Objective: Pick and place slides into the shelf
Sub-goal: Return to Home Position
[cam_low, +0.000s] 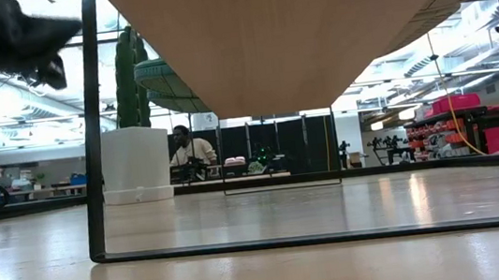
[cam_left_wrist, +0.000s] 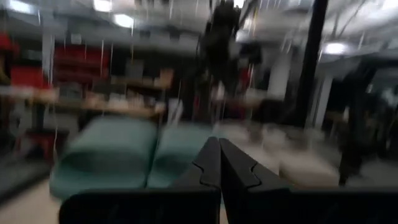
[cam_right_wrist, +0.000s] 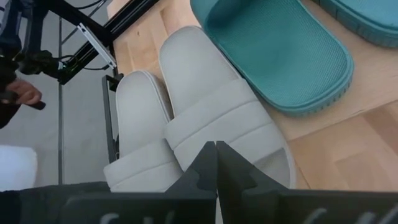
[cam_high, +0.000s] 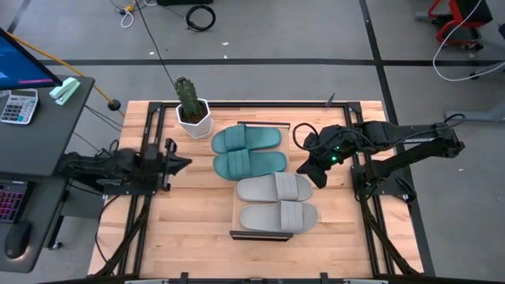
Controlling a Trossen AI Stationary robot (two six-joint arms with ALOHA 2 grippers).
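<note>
Four slides lie sole-down side by side on the shelf (cam_high: 260,127), a light board with a thin dark frame. The two teal slides (cam_high: 246,140) (cam_high: 251,165) are at its far end and the two grey slides (cam_high: 274,188) (cam_high: 278,217) at its near end. My right gripper (cam_high: 323,181) is shut and hovers just right of the grey slides, whose straps (cam_right_wrist: 217,118) show below its fingertips (cam_right_wrist: 216,147). My left gripper (cam_high: 187,163) is shut and is moving, left of the teal slides (cam_left_wrist: 106,155), pointing at them. The low view shows the shelf's underside (cam_low: 312,29).
A white pot with a cactus (cam_high: 192,110) stands at the table's far side, left of the shelf. A desk with a calculator (cam_high: 17,105) is beyond the table's left edge. Bare tabletop lies on both sides of the shelf. A person (cam_low: 192,149) sits far behind.
</note>
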